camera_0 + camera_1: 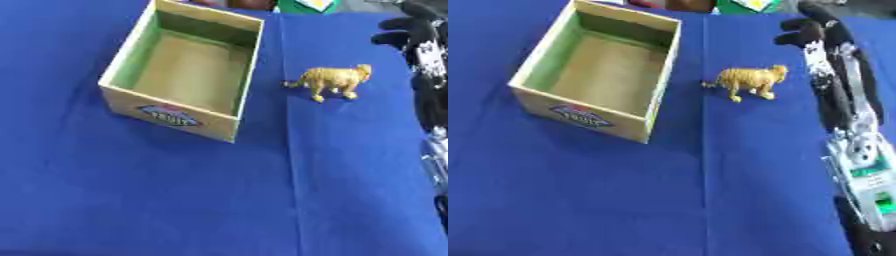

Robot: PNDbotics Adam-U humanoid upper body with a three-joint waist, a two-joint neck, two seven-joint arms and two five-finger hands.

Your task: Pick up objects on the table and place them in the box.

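One toy tiger [750,80] remains upright on the blue counter [623,200] just right of the empty cardboard box [592,75], so I have placed nothing yet, and my right hand [811,30] hangs beyond it, fingers open, holding nothing.

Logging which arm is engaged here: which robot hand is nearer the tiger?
Right. The right robot hand is up beyond the tiger to its right, not touching it. The left robot hand shows in neither view.
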